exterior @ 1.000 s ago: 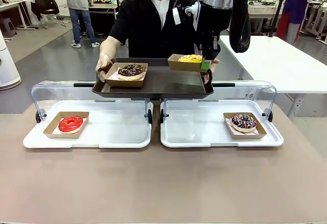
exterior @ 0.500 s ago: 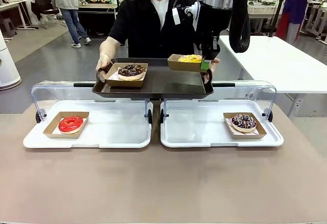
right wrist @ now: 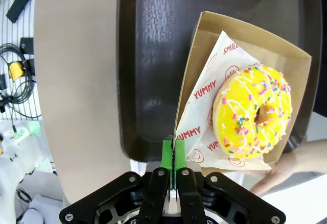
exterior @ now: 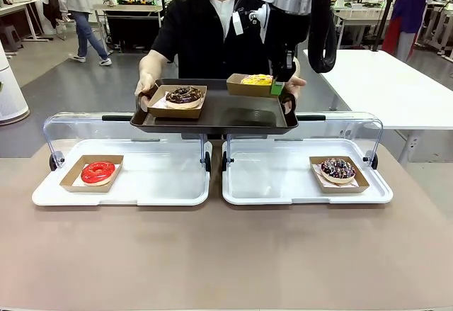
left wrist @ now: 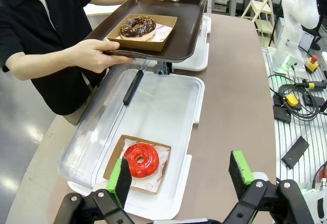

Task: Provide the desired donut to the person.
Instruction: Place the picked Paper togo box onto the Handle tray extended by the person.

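From the right wrist, the right pincer (right wrist: 172,158) is pressed together on the rim of a brown paper tray (right wrist: 194,66) that carries the yellow sprinkled donut (right wrist: 255,112) on printed paper; that tray lies tilted over the corner of the dark serving tray (right wrist: 153,55), with a hand of the person (right wrist: 286,168) beneath. The front camera adds what that close view leaves out: the person (exterior: 212,35) stands at the far edge of the desk (exterior: 226,254), holding the serving tray (exterior: 233,116) in both hands above the raised clear lids, a chocolate donut (exterior: 184,95) at its left end and the yellow donut (exterior: 256,80) at its right end under the right arm. The left wrist view shows the left pincer (left wrist: 181,175) spread wide, held up off to the side and facing the white display tray (left wrist: 194,101) near the desk's left edge, where a red glazed donut (left wrist: 141,160) sits in its own paper tray. A second white tray toward the right edge holds a dark sprinkled donut (exterior: 337,168). The desk top is plain brown; behind it lie a grey floor, a white side table (exterior: 382,84) and work benches.
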